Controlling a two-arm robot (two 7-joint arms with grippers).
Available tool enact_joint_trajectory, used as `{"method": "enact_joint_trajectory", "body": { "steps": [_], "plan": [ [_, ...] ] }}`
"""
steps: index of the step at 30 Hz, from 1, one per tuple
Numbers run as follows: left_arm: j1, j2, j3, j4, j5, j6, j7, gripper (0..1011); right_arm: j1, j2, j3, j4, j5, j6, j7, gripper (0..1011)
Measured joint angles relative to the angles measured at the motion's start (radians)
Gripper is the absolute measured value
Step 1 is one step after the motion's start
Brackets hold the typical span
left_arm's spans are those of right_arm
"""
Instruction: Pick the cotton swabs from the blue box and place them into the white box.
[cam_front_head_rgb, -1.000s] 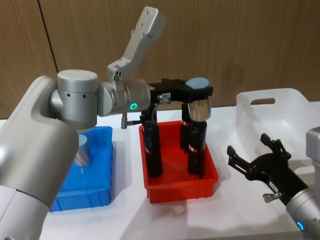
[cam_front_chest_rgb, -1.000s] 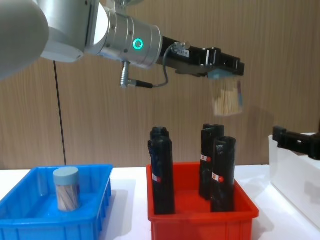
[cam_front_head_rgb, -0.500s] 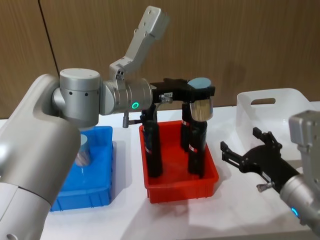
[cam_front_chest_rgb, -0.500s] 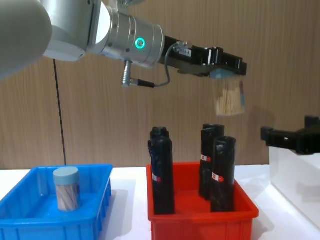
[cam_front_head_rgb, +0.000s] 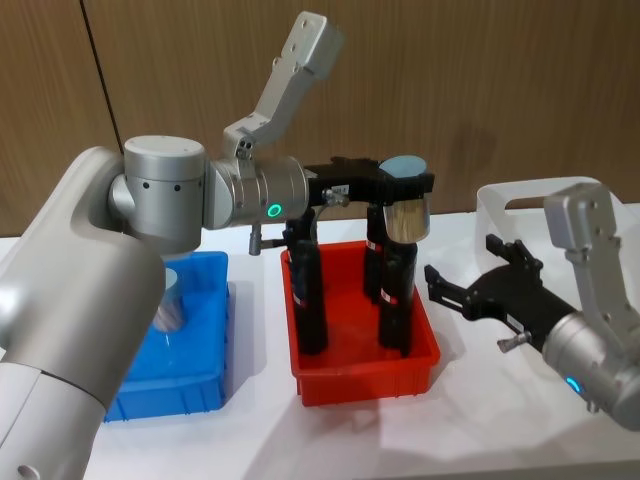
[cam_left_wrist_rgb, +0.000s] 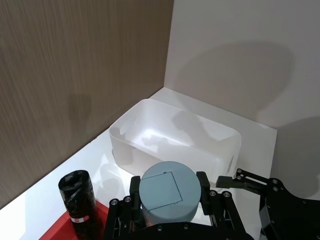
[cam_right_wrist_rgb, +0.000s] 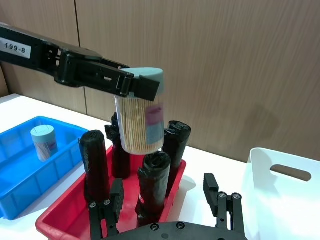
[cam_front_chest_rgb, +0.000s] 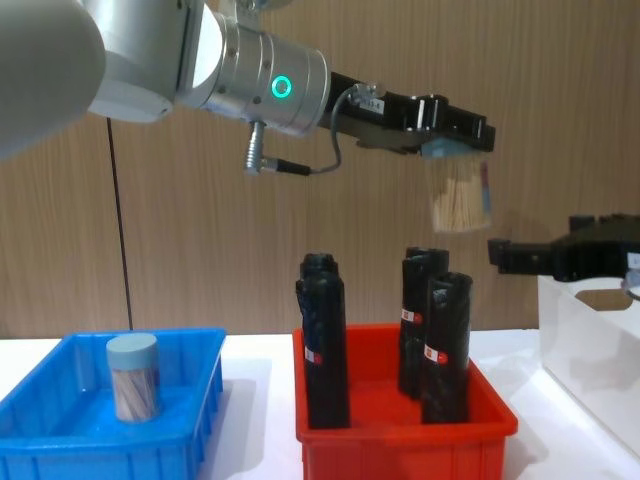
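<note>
So the right end effector (cam_front_head_rgb: 461, 262) has swung in toward the middle since a second ago. It now hangs just past the red bin (cam_front_head_rgb: 365, 376), fingers spread and empty. The left end effector (cam_front_head_rgb: 404, 184) barely drifted. It's pinching a swab jar (cam_front_head_rgb: 405, 216) by the lid, up in the air over the black rolls (cam_front_head_rgb: 305, 300) in the red bin.

Progress-wise I'd say we're under halfway. That jar is out of the blue box (cam_front_chest_rgb: 60, 347) but hasn't reached the white box (cam_left_wrist_rgb: 150, 150), which looks empty. A second jar (cam_front_chest_rgb: 132, 376) is standing in the blue box. My guess is a hand-off to the right arm, then the drop, then the other jar.
</note>
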Motion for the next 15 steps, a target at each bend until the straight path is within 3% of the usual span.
{"method": "enact_joint_trajectory", "body": {
  "steps": [15],
  "plan": [
    [-0.001,-0.001,0.000,0.001,0.000,0.000,-0.001,670,0.091,-0.041,-0.004,0.074,-0.006,0.037,0.039,1002]
  ]
}}
